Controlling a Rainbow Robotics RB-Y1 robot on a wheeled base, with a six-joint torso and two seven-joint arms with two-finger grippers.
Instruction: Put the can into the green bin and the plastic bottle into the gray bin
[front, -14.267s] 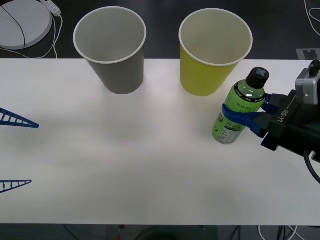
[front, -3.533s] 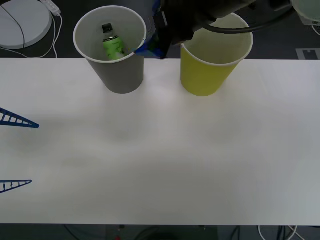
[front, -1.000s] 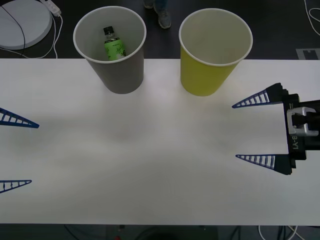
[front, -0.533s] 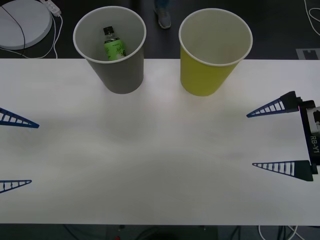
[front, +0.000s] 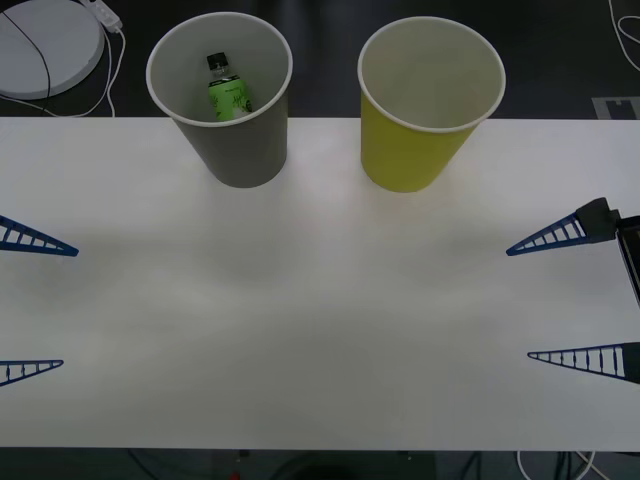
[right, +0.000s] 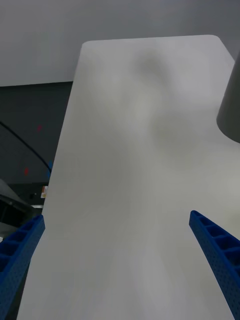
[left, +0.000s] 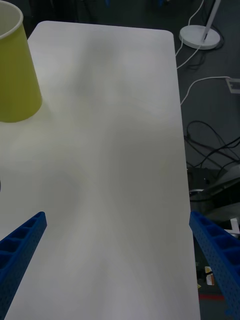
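While the small bright green plastic bottle with its black screw cap (front: 227, 88) already lies inside the large gray paper cup (front: 240, 150), leaning with its cap toward twelve o'clock against the pale inner wall, the large yellow-green paper cup (front: 420, 150) beside it holds nothing that the front view can make out. Both cups stand upright at the far edge of the white table (front: 300, 300), the gray one at about eleven o'clock from the table's middle and the yellow-green one at about one o'clock, near each other but not touching. The right gripper (front: 572, 297) hangs at the three o'clock edge of the table, its two blue ribbed fingers spread wide apart with bare tabletop between them and nothing held. The left gripper (front: 30, 305) sits at the nine o'clock edge, likewise splayed wide and empty. The bottle half of the task looks done; the can half does not, and no can is to be seen on the table, so its bearing from either pair of jaws and the lie of its long axis cannot be told. What can be judged is the drop: the yellow-green cup stands toward ten o'clock from the right gripper and well apart from the left one, so the right arm is the nearer for that delivery.
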